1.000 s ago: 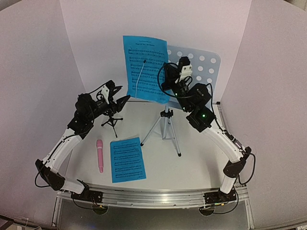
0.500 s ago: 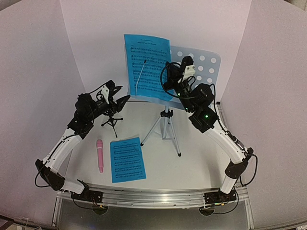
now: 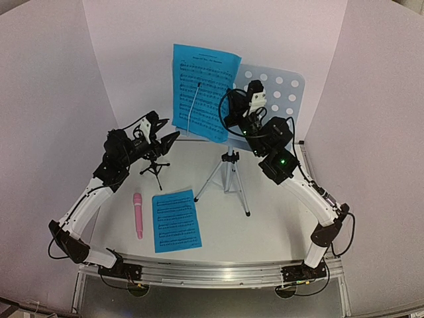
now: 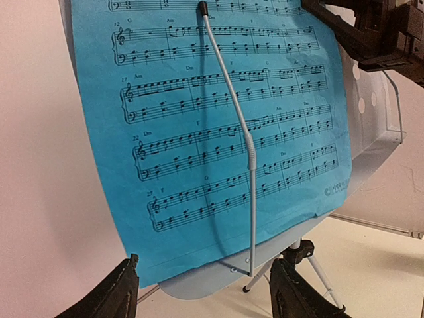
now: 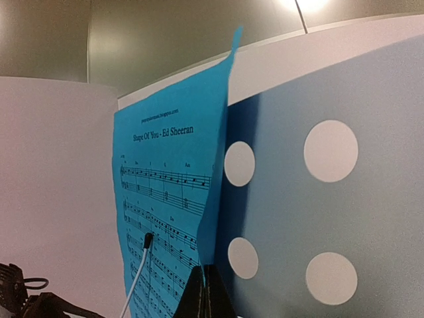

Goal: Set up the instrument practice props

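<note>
The pale-blue perforated music-stand desk stands on silver tripod legs at the back. One blue sheet-music page stands against its left half, behind a thin wire page holder. My right gripper is shut on that page's right edge, its fingertips pressed together. My left gripper hovers open just left of the stand, its fingers apart below the page and holding nothing. A second page, the pink microphone and the black tripod mount are on the table.
White walls close in behind and at both sides. The stand's legs spread across the middle of the table. The black mount stands right under my left wrist. A metal rail runs along the near edge.
The page on the stand has shifted slightly up and to the right with my right gripper. The left arm has not moved.
</note>
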### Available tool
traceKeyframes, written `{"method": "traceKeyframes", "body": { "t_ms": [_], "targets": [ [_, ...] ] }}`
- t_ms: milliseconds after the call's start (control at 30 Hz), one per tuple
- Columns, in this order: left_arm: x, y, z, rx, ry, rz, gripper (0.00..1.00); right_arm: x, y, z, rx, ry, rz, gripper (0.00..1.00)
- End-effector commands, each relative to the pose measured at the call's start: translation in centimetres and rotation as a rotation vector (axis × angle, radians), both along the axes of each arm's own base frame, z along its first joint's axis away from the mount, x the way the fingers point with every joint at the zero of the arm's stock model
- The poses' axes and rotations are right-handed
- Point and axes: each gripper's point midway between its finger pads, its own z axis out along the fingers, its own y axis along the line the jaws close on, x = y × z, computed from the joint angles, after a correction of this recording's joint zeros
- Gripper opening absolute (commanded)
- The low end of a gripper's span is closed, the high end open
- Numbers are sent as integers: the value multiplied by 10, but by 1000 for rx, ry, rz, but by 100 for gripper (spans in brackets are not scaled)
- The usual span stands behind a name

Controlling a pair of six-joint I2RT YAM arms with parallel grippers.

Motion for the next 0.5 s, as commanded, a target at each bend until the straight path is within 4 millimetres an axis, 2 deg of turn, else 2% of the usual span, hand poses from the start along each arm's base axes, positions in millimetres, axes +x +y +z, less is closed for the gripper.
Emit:
{"method": "traceKeyframes", "body": {
  "t_ms": [0,233,467],
  "targets": [
    [-12,7,21,-25,-67,-3,67,-15,-27,29,66,-51,-28,0],
    [-12,7,21,-24,-69,-3,67,-19,-32,37,61,-72,-43,0],
    [-12,6,21,-25,-71,-7,67,-16,-30,32,41,-64,-51,0]
  ]
}}
